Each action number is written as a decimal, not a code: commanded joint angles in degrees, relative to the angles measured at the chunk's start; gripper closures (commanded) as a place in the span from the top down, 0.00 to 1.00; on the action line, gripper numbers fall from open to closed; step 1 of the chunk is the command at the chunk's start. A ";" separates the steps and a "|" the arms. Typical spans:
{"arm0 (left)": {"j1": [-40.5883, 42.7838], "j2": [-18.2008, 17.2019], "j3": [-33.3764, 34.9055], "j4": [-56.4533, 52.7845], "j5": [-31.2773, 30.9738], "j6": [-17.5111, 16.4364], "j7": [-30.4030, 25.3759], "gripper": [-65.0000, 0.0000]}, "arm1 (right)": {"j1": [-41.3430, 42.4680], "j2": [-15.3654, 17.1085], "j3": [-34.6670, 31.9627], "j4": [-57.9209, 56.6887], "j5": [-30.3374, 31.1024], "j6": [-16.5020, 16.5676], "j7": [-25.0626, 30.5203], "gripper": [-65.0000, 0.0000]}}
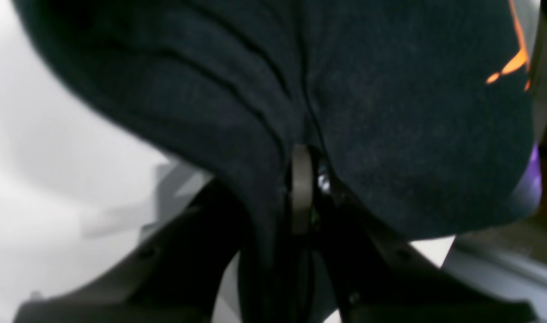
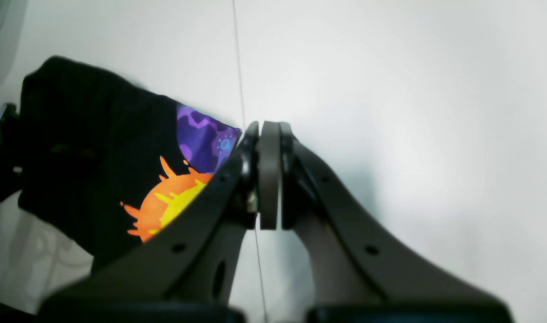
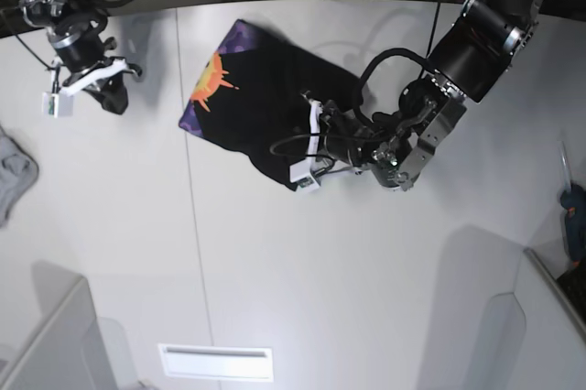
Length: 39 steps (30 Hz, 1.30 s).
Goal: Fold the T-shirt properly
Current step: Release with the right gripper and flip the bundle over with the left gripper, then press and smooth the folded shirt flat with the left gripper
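Gripping a gathered fold of the black cotton T-shirt [image 3: 265, 102], my left pincer [image 1: 307, 179] is clamped there to carry it across. My right pincer [image 2: 269, 175], at ten o'clock on the white table [image 3: 302, 262], is pressed together, empty, out of the way.

Black shirt, bright print, pale table.

The T-shirt [image 3: 265, 115] is plain black across most of what shows, with an orange sunburst, yellow at its heart, and a purple patterned patch with a small blue mark along one edge. The table [image 3: 275, 271] is a flat whitish grey. Both grippers, left [image 3: 307, 147] and right [image 3: 110, 97], are dark grey-black. A light-grey cloth [image 3: 14, 175] lies at the table's edge.
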<state>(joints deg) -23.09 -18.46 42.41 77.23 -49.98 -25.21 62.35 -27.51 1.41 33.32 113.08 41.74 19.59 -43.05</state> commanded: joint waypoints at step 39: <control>-5.52 4.61 22.25 8.18 45.18 -14.79 -10.70 0.00 | -4.71 -3.30 -1.01 -7.71 0.51 -3.46 1.77 0.00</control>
<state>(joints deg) -28.27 -13.96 64.60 85.49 -4.69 -39.59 51.18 -32.12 -2.55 31.86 104.55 41.67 15.66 -42.57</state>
